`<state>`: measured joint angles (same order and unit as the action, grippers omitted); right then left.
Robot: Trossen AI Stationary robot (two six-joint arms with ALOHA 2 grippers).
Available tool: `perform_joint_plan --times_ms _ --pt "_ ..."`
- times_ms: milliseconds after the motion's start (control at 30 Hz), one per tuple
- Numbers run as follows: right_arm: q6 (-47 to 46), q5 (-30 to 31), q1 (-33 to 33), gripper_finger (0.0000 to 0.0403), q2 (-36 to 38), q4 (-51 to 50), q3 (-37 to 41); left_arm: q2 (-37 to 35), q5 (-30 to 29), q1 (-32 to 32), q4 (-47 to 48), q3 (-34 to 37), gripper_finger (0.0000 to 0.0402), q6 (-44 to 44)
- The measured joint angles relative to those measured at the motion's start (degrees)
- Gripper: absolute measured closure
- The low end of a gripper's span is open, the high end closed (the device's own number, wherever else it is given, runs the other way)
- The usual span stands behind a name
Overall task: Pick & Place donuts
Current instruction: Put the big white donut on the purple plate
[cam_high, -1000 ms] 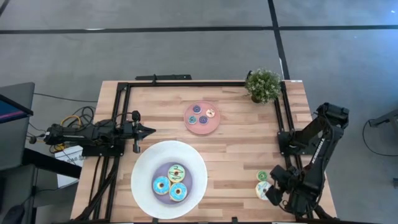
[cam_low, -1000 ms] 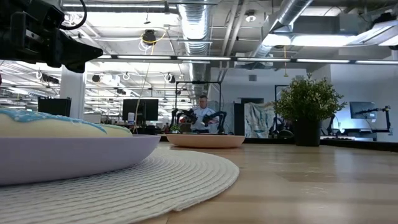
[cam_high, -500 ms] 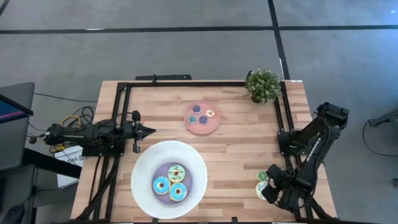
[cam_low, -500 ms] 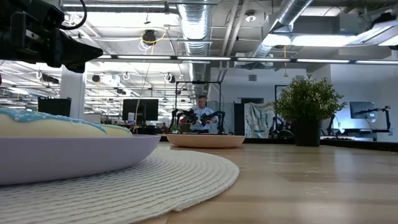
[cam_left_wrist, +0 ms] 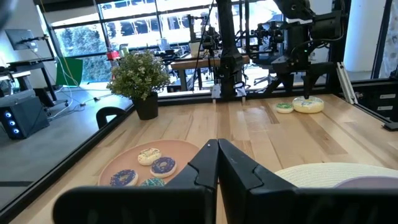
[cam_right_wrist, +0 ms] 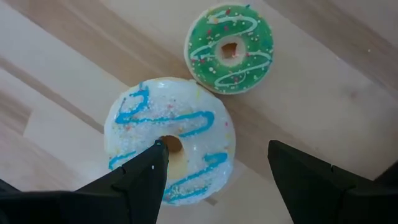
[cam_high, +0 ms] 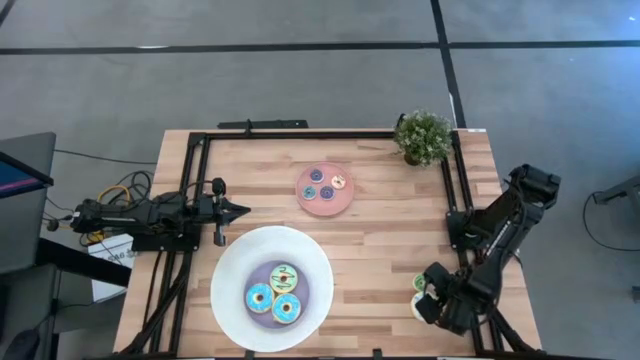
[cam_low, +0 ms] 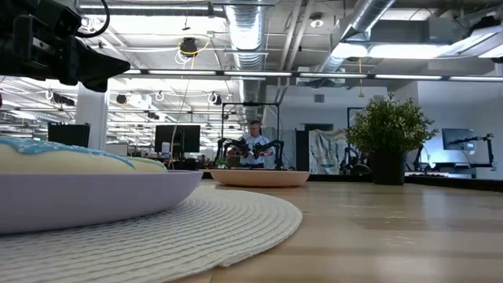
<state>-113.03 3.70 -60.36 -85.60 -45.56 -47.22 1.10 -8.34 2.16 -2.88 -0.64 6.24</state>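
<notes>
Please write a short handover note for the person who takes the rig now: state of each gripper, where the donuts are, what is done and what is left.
Left gripper: shut, parked at the table's left edge.
Right gripper: open, poised over the white donut on the bare table near the right front; nothing held.
Green donut: on the table beside the white one, touching it.
Done: three donuts lie on the purple plate; small donuts are on the pink plate.
Left: probably grasp the white donut, place it, then the green one.
</notes>
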Motion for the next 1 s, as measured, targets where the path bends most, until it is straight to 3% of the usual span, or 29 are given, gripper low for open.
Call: perform_joint_plan --times_ms 200,433,767,1000 --pt "0.0 -2.3 0.5 0.0138 -0.5 0.9 0.0 0.0 0.0 0.0 0.0 0.0 0.0402 0.0" --pt "3.3 -5.9 1.4 0.0138 -6.2 3.0 -0.1 0.0 0.0 0.0 0.0 0.0 0.0401 0.0" --pt "5.1 -4.9 2.0 0.0139 -6.4 3.0 -0.1 0.0 0.0 0.0 0.0 0.0 0.0401 0.0" --pt "5.1 -3.8 2.0 0.0177 -5.4 3.3 -0.2 0.0 0.0 0.0 0.0 0.0 0.0401 0.0"
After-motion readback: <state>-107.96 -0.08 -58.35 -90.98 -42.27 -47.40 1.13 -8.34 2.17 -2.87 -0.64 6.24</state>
